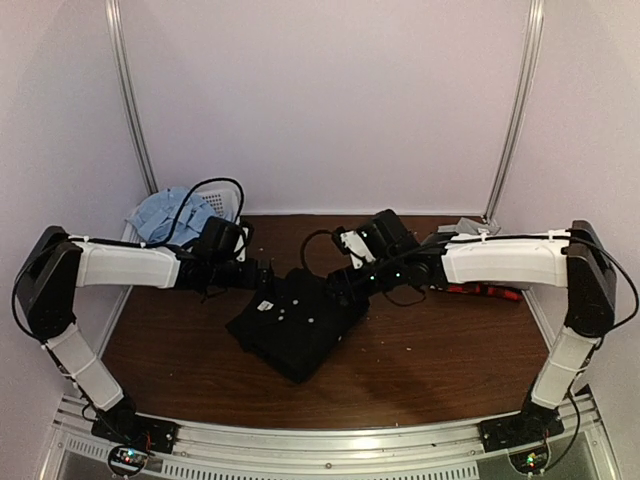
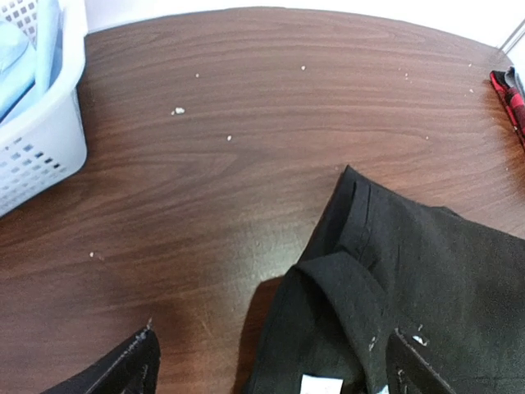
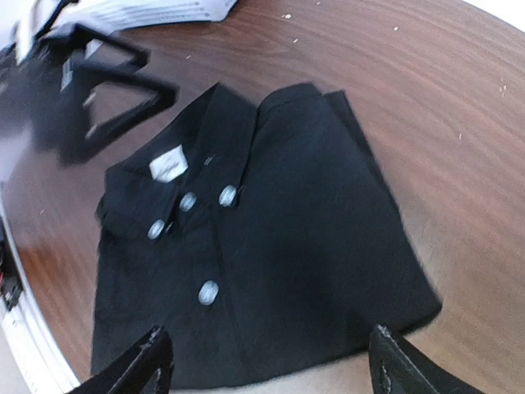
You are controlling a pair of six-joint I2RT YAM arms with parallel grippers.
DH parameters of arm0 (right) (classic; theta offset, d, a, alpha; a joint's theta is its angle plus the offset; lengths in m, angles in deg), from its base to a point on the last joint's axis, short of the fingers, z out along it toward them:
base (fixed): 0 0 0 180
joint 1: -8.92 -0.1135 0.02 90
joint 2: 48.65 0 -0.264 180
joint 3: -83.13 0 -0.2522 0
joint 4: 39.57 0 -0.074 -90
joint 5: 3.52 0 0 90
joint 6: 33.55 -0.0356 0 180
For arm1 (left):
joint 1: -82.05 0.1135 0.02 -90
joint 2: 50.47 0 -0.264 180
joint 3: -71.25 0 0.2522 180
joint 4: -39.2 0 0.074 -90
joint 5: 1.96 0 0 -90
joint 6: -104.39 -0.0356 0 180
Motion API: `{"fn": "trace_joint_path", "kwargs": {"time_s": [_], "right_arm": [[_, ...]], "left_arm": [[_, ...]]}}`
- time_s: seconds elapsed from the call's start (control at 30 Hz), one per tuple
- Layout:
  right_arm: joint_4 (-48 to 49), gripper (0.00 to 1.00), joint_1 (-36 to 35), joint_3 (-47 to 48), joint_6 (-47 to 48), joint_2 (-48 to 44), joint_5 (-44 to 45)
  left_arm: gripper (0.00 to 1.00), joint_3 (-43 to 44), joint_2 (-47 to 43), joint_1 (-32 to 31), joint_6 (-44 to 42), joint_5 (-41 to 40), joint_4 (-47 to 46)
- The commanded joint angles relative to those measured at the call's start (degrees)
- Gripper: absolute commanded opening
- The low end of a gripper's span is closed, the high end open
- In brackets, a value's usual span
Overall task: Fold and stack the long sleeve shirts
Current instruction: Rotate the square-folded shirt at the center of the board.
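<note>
A plain black long sleeve shirt [image 1: 297, 322] lies folded in the middle of the table, collar and buttons facing up. My left gripper [image 1: 262, 275] hangs open just off its left collar corner. In the left wrist view the collar edge [image 2: 353, 279] sits between the wide-spread fingers [image 2: 135, 365]. My right gripper [image 1: 345, 283] is open above the shirt's right side, and its view shows the shirt [image 3: 271, 230] below the spread fingertips [image 3: 402, 365]. Neither gripper holds anything. A light blue shirt [image 1: 170, 213] lies in the basket. A red-and-black plaid shirt [image 1: 485, 291] lies at the right.
A white mesh basket [image 1: 215, 200] stands at the back left, close behind my left arm, and shows at the left edge of the left wrist view [image 2: 41, 139]. A grey cloth [image 1: 465, 226] lies at the back right behind my right arm. White walls close the table in.
</note>
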Motion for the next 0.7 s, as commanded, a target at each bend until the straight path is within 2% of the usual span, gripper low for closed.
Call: {"fn": "trace_joint_path", "kwargs": {"time_s": [0.0,0.17,0.3,0.47,0.67], "right_arm": [[-3.5,0.83,4.6,10.8,4.0,8.9,-2.0],[-7.4,0.85,9.1,18.1,6.0,18.0,-7.4],[-7.8,0.85,10.9,18.6,6.7,22.1,-12.7],[-4.5,0.83,11.3,13.1,6.0,21.7,-19.2],[4.4,0.74,11.2,-0.8,1.3,15.2,-23.1]], "left_arm": [[0.98,-1.7,-5.1,0.0,2.5,0.0,1.3],[0.98,-11.9,-15.1,-1.9,10.7,4.7,1.0],[0.98,-22.1,-21.1,-5.4,19.1,7.7,-3.5],[0.95,-30.7,-22.7,-9.3,28.1,10.7,-10.1],[0.84,-30.8,-18.5,-10.4,29.2,11.6,-13.4]]}}
